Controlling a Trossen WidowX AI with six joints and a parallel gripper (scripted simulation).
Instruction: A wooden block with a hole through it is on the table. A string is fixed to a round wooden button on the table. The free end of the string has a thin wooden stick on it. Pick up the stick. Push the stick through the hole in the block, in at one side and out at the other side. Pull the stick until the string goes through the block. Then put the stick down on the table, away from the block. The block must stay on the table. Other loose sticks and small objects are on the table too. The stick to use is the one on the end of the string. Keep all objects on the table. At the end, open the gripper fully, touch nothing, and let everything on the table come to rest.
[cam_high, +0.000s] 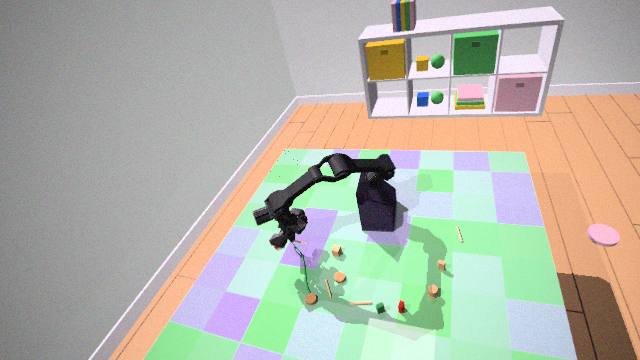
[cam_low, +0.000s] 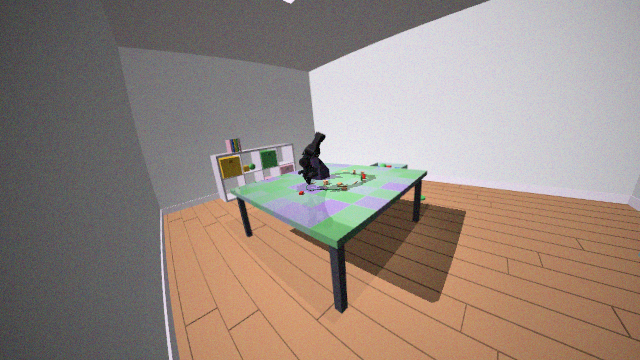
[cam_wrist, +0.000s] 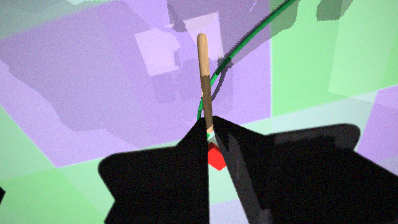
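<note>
From the top, a red piece (cam_low: 301, 193) (cam_wrist: 217, 157) lies leftmost. Your gripper (cam_high: 291, 240) (cam_low: 308, 183) (cam_wrist: 208, 121) has its fingers clamped on the stick (cam_high: 301, 242) (cam_wrist: 204, 65), which points right, off the blocks. The green string (cam_high: 305, 272) (cam_wrist: 250, 37) runs to its button (cam_high: 311, 299). Next you have a loose stick (cam_high: 328, 288), then a block (cam_high: 336, 250); you can't make out a hole in it.

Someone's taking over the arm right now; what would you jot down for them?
Gripper: closed on the string's stick.
String: runs to the round wooden button.
Done: stick picked up.
Left, seemingly: thread it through the block, pull the string through, lay the stick down away from the block, open fully.
Which piece is the holed block: cannot tell.
</note>
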